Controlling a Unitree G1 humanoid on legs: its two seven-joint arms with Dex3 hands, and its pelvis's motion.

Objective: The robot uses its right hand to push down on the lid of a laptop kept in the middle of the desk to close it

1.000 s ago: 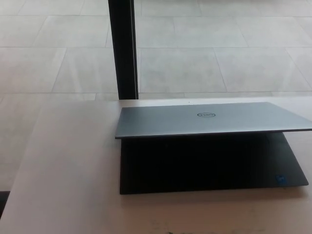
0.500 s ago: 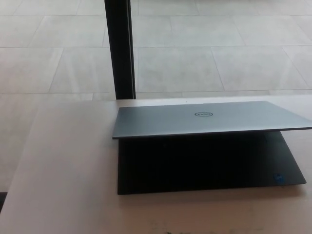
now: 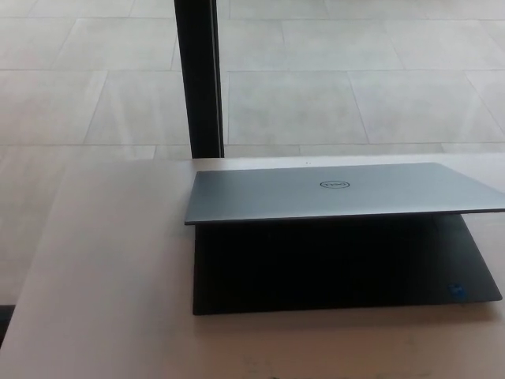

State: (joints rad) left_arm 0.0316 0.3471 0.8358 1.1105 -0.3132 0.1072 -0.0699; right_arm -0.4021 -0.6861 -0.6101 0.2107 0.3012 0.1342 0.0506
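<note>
Laptop (image 3: 339,237) half-open, mid-desk (image 3: 110,268)

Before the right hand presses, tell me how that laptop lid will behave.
The lid looks thin and rigid, so it should probably swing down without flexing. It slants well up above the dark base, so a fair amount of travel remains. The smooth desk might let the laptop slide.

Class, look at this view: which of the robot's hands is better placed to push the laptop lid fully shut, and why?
Right, probably. Neither hand is in view, but the laptop sits toward the robot's right on the desk, and its half-lowered lid reaches the right edge.
</note>
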